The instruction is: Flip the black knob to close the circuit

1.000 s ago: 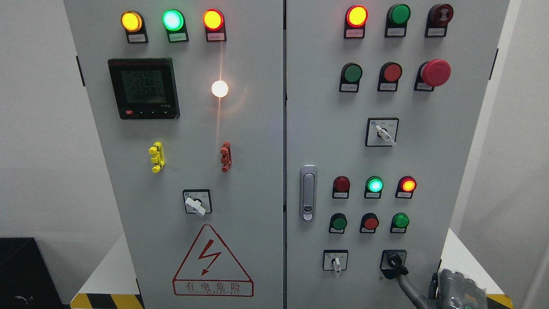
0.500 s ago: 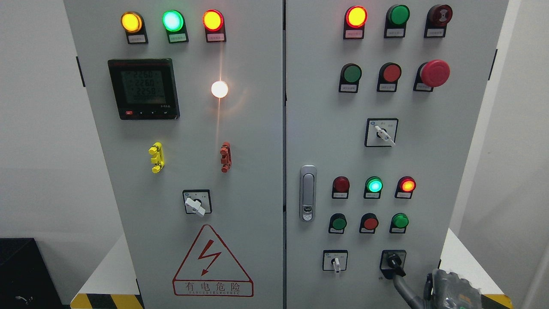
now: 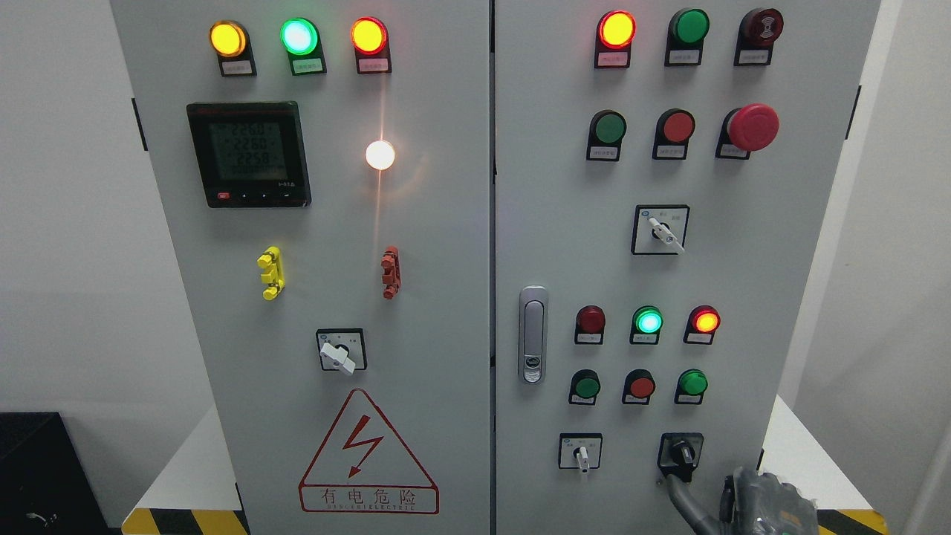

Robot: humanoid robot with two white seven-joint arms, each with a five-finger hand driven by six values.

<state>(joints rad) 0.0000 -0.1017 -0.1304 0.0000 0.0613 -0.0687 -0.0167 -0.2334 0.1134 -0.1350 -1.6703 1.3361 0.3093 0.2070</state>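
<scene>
One hand only is showing: the right hand [image 3: 769, 501] is coming in at 5 o'clock of the head view, with a grey finger [image 3: 682, 499] reaching up and touching the underside of the black knob [image 3: 682, 452]. Rest of the hand is sitting low and cut by the picture edge, so whether it is pinching or just pushing cannot be told. Left hand is not showing.

Black knob is sitting in its black square plate at the bottom right of the right cabinet door [image 3: 802, 223], at 3 o'clock from the small white selector switch [image 3: 582, 455] and below the row of green and red buttons. Its handle is pointing down, leaning slightly toward 5 o'clock.

Judgement: the flip looks finished. To do it well, the finger should be pressing on the side of the handle near its tip, sweeping in an arc around the knob centre rather than straight up, so it is not slipping off. Contact should be kept until the detent clicks. Neighbouring green button [image 3: 692, 383] above needs avoiding.
</scene>
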